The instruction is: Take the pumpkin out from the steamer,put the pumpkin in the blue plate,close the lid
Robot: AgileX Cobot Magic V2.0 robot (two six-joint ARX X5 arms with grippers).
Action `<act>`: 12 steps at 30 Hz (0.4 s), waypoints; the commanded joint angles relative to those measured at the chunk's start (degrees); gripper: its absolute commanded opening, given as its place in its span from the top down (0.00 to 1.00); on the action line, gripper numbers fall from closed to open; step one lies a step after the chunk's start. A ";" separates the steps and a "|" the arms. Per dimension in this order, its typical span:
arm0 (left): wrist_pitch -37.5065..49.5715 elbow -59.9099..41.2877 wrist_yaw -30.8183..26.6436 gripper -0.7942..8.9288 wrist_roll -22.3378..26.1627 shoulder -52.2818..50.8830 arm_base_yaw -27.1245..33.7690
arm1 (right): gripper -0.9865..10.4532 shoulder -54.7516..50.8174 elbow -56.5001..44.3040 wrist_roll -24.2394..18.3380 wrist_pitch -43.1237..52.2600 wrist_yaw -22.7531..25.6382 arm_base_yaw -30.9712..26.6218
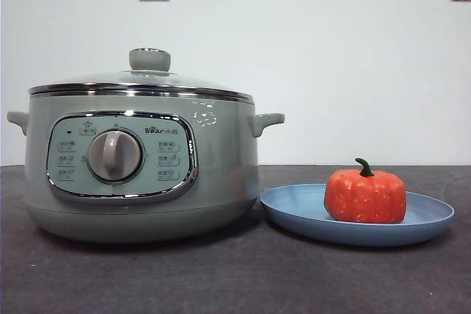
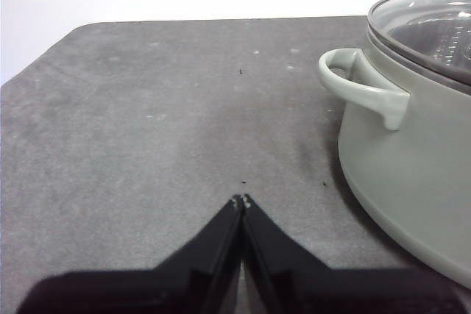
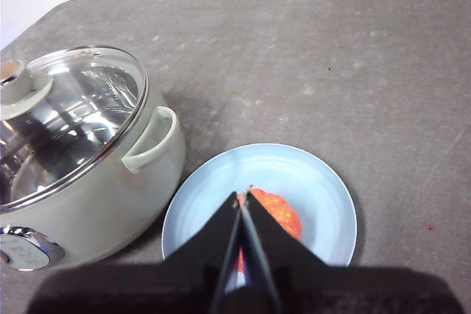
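Now the pumpkin [image 1: 365, 196] sits in the plate [image 1: 294, 215], just beside the steamer [image 1: 221, 174], whose lid [image 1: 150, 60] is on. My left gripper [image 2: 241, 200] and right gripper [image 3: 243, 193] are both closed and empty, the right one above the plate.

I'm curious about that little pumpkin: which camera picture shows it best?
The front view: the pumpkin sits whole on the blue plate, stem and ribs clear. In the right wrist view the right gripper, jaws shut, hides much of it from above. The left wrist view does not show it.
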 commanded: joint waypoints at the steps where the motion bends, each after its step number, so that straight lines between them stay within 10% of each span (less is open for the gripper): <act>1: 0.17 -0.90 0.09 0.92 -0.44 -0.11 0.22 | 0.93 -2.19 -0.42 -6.60 -0.81 0.83 -0.17; 5: 0.17 -0.90 0.07 0.92 -0.44 -0.11 0.24 | 0.93 -7.85 -2.99 -13.38 -0.22 1.29 -4.11; 12: 0.17 -0.90 0.07 0.92 -0.44 -0.11 0.22 | 0.93 -21.94 -16.85 -13.35 5.79 -6.82 -16.31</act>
